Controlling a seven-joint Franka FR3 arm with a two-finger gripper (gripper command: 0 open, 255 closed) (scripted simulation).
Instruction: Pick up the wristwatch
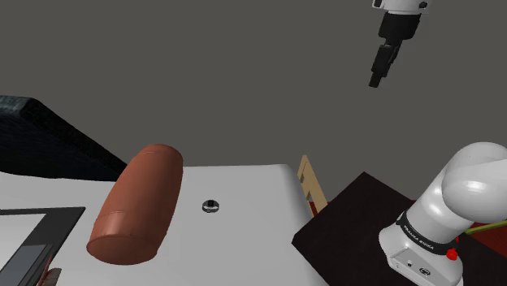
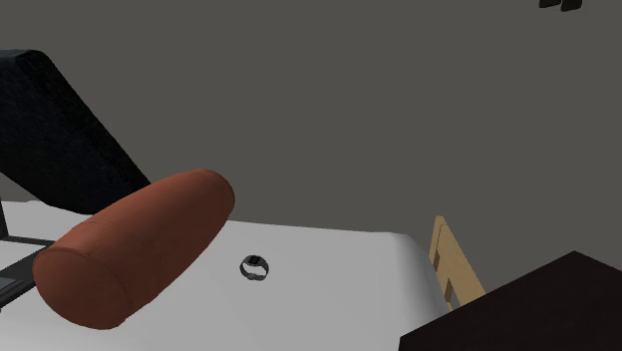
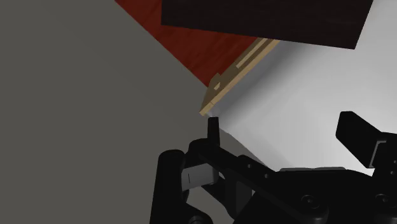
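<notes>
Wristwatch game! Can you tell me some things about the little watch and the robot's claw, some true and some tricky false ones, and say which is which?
1. The wristwatch lies on the white surface. True.
2. The claw is holding the wristwatch. False: the claw hangs high up in the air, open and empty, far from the wristwatch.
3. A big reddish-brown roll lies on the same white surface. True.
4. The wristwatch sits on top of the reddish-brown roll. False: it lies beside the roll, with a gap between them.
</notes>
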